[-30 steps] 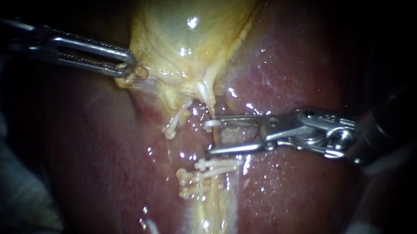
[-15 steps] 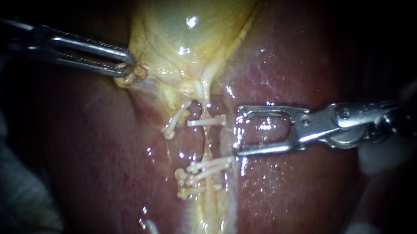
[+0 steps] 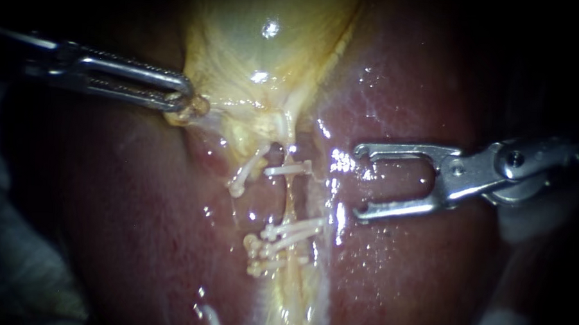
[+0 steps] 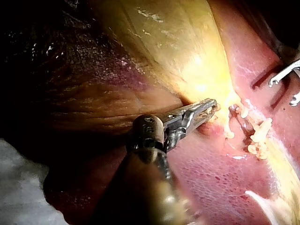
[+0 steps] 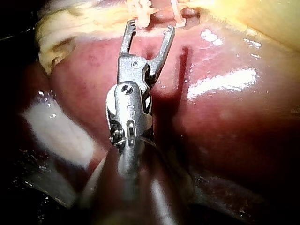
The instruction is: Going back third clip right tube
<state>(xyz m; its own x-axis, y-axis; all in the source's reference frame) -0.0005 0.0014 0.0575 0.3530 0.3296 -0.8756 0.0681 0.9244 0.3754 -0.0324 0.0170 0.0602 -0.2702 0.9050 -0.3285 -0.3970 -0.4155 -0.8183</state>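
So, step: I am reading this as the back-off from the right tube [image 3: 292, 204], with the clip already on it
Right instrument [image 3: 358, 182]: I am holding its jaws wide apart with nothing between them, hanging over bare liver [image 3: 414, 270]
Upper clip [image 3: 288, 170]: it is sitting across the right tube just below the gallbladder [image 3: 255, 45] neck, its long axis running crosswise to the tube and roughly in line with my right shaft
Key relation: the clip is lying straight ahead of the open jaw tips, near them but not touching, with a strip of wet liver showing between
Lower clips [image 3: 280, 246]: a cluster is lying further down the tube, off the line of the jaws
Left instrument [image 3: 182, 96]: its jaws are gripping a nub of gallbladder edge, well apart from the clip on its far side
Next move, my judgement: the clear path is lying straight back along the right shaft, away from the clip, so neither tip is catching it
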